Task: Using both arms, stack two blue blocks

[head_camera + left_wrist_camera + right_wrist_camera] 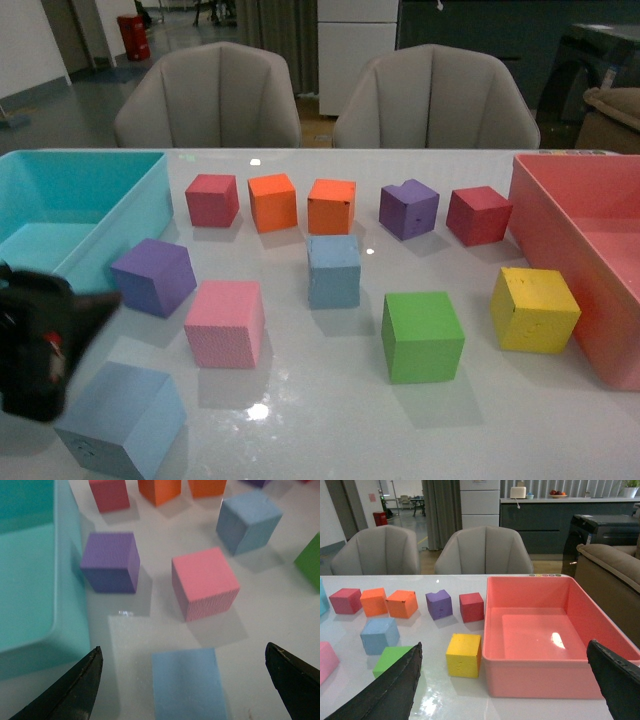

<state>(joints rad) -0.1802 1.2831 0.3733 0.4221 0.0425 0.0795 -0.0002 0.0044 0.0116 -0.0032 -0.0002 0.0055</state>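
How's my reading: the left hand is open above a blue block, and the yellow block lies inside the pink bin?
Not quite: the yellow block stands on the table beside the pink bin, not inside it; the right wrist view shows this. The rest holds.

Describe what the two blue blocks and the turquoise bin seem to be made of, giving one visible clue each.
The nearest blue block and centre blue block: probably foam, matte; dull, faintly grainy faces with no glare. The turquoise bin: likely moulded plastic, smooth and slightly glossy; even walls with rounded corners.
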